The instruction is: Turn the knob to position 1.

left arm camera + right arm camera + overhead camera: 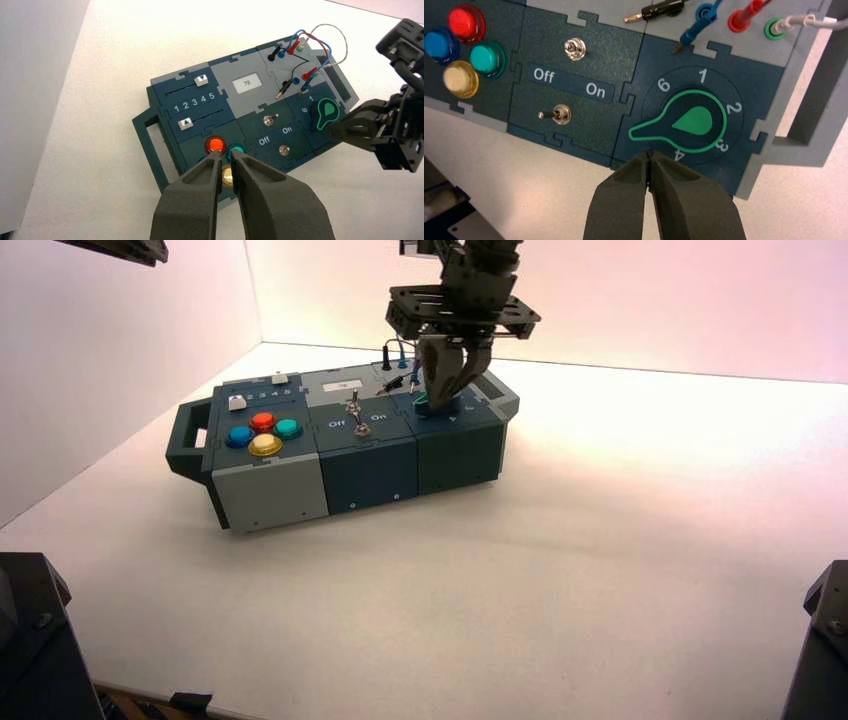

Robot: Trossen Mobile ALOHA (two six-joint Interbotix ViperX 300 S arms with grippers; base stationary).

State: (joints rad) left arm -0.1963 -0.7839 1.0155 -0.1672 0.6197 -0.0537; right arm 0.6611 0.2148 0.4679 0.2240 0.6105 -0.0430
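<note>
Left gripper: two dark grey, matte fingers, broad and smooth-faced, each narrowing to a slim, blunt tip. Right gripper: matching pair in dark grey, with wide, rounded shoulders and tapered ends. Right arm: black throughout, with a flat crosswise plate pierced by slots and holes; in the left wrist view, thick black cable along blocky black housing, with small, pale metal screws. At both lower corners of the high view, black angular parts, each with a round, dark screw head.
</note>
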